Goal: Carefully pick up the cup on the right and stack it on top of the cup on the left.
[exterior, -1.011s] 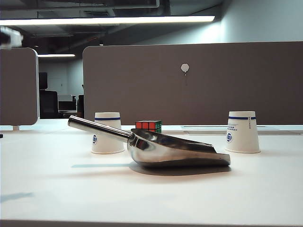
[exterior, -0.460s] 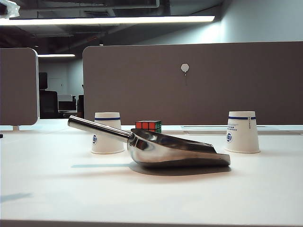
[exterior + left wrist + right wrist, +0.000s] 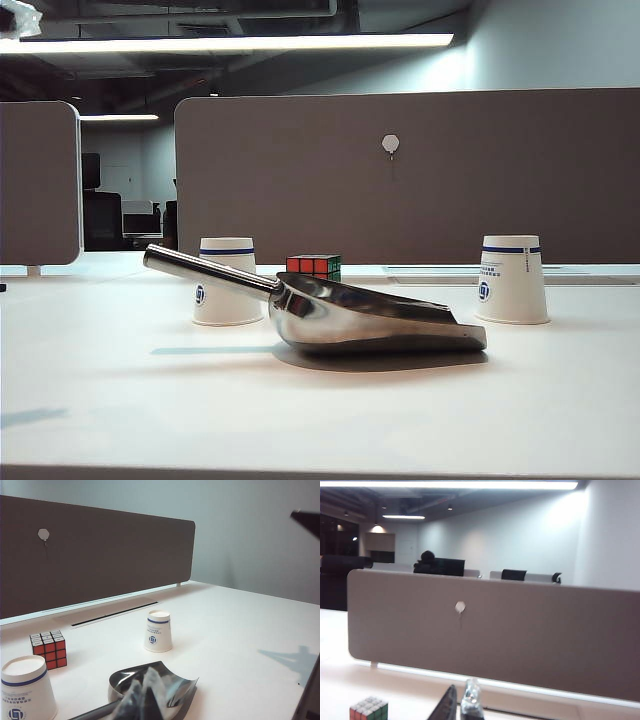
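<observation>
**Right cup untouched, scoop lying in the way**

I am holding my right fingers point(image 3: 470, 701) pressed together and empty, raised and facing the far partition point(image 3: 520, 630), nowhere near the cups. My left fingers point(image 3: 142, 700) are hovering over the near side of the metal scoop point(image 3: 370, 320); they show only as a blur, but they are closed.

The right cup point(image 3: 512, 279) is standing upside down on the bench point(image 3: 320, 420), far right, well apart from the left cup point(image 3: 227, 281), which is also upside down. The scoop is lying between them and nearer to me, with its handle crossing in front of the left cup. A Rubik's cube point(image 3: 314, 266) is sitting behind the scoop.

I am judging the risks from here:
- I am arriving with fingers closed, so I could knock the light cup over unless I open them first.
- Paper walls crush easily, so a hard squeeze could dent the cup.
- A low carry leftward could clip the scoop's bowl or handle.
- An off-centre release could tip both cups.
</observation>
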Robot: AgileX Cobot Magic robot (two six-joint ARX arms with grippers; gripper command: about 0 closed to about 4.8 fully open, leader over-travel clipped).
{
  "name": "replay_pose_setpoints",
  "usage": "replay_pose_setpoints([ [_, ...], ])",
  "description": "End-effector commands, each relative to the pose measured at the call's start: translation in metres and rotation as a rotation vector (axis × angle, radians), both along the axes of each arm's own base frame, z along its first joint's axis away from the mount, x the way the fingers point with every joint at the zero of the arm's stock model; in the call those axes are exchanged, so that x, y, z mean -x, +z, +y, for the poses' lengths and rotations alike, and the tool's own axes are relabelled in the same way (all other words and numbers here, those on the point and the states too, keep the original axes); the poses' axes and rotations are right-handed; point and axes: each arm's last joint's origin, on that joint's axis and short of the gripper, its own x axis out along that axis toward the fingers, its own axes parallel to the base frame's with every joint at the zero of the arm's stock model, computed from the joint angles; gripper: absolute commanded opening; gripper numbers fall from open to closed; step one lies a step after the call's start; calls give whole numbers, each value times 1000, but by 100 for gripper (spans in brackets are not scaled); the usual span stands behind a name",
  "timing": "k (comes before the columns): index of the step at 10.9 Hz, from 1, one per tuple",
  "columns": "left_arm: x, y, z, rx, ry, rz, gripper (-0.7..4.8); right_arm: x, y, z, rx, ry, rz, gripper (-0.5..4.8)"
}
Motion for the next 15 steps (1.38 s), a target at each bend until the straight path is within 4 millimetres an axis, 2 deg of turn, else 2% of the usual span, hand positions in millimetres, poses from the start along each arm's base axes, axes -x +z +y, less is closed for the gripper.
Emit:
replay_pose_setpoints([
  [1, 0, 0, 0, 1, -8, 15, -5, 9, 42, -1, 5, -15, 49, 64],
  [2, 0, 0, 0, 1, -8, 16, -5, 8, 49, -1, 6, -15, 58, 64],
  [3, 0, 0, 0, 1, -8, 16, -5, -1, 81, 0, 10, -4, 70, 95],
  [5, 0, 0, 0, 1, -8, 16, -5, -6, 91, 0, 11, -3, 88, 95],
  [7, 0, 0, 0, 1, -8, 15, -5, -22, 105, 1, 19, 12, 160, 96],
  [8, 0, 0, 0, 8, -9, 14, -5, -57, 114, 4, 32, 42, 322, 117],
  [9, 0, 0, 0, 8, -9, 14, -5, -66, 113, 5, 34, 51, 358, 118],
  [10, 0, 0, 0, 9, -10, 16, -5, -86, 108, 6, 40, 77, 422, 132],
  [11, 0, 0, 0, 9, -10, 16, -5, -106, 99, 8, 42, 85, 497, 251],
  [12, 0, 0, 0, 9, -10, 16, -5, -114, 94, 8, 42, 84, 527, 281],
  [13, 0, 0, 0, 9, -10, 16, -5, -119, 91, 8, 41, 84, 548, 287],
  [14, 0, 1, 0, 9, -9, 15, -5, -138, 79, 9, 42, 83, 619, 287],
  [15, 0, 1, 0, 9, -9, 15, -5, -143, 76, 9, 42, 83, 638, 287],
])
